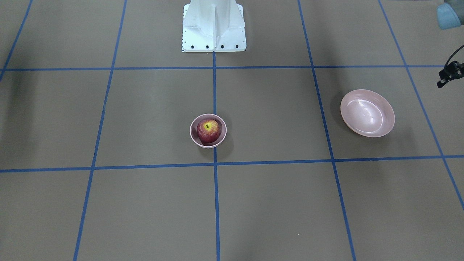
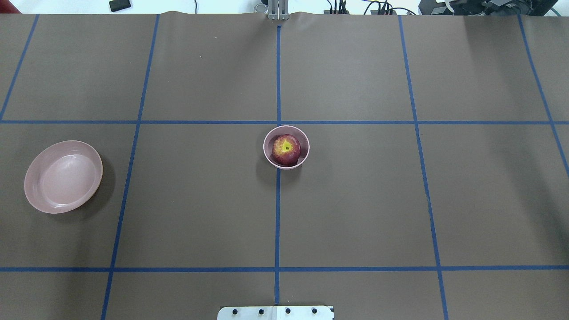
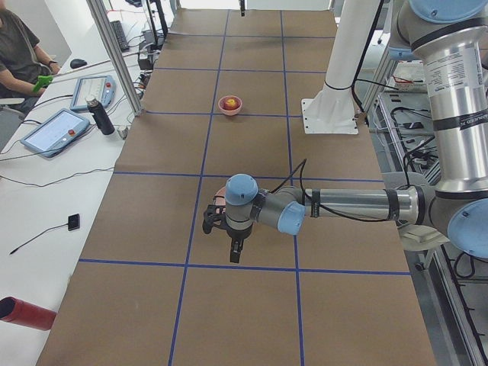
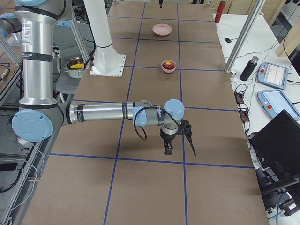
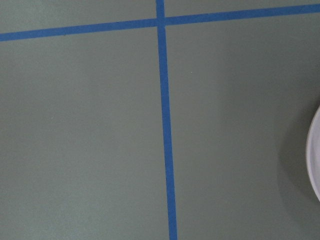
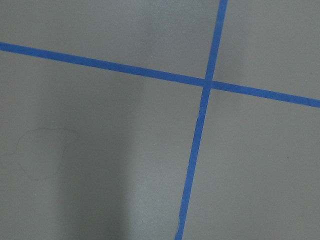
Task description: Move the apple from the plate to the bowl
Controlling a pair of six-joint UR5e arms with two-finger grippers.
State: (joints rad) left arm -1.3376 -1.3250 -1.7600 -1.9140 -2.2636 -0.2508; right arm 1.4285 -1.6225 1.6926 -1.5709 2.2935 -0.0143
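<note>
The dark red apple (image 2: pixel 285 150) with its yellow stem patch sits inside the small pink bowl (image 2: pixel 303 153) at the table's middle; both also show in the front view, apple (image 1: pixel 208 130) in bowl (image 1: pixel 222 136). The wide pink plate (image 2: pixel 63 176) stands empty on the robot's left side, and its rim (image 5: pixel 315 150) shows at the left wrist view's right edge. My left gripper (image 3: pixel 234 252) hangs above the table close by the plate, seen best in the exterior left view. My right gripper (image 4: pixel 167 147) hangs over bare table far from the bowl. I cannot tell whether either is open or shut.
The robot's white base (image 1: pixel 214 27) stands at the table's robot-side edge. Blue tape lines (image 2: pixel 278 213) grid the brown table. Tablets, a bottle (image 3: pixel 100 117) and a seated operator (image 3: pixel 19 53) are on the side table beyond the far edge.
</note>
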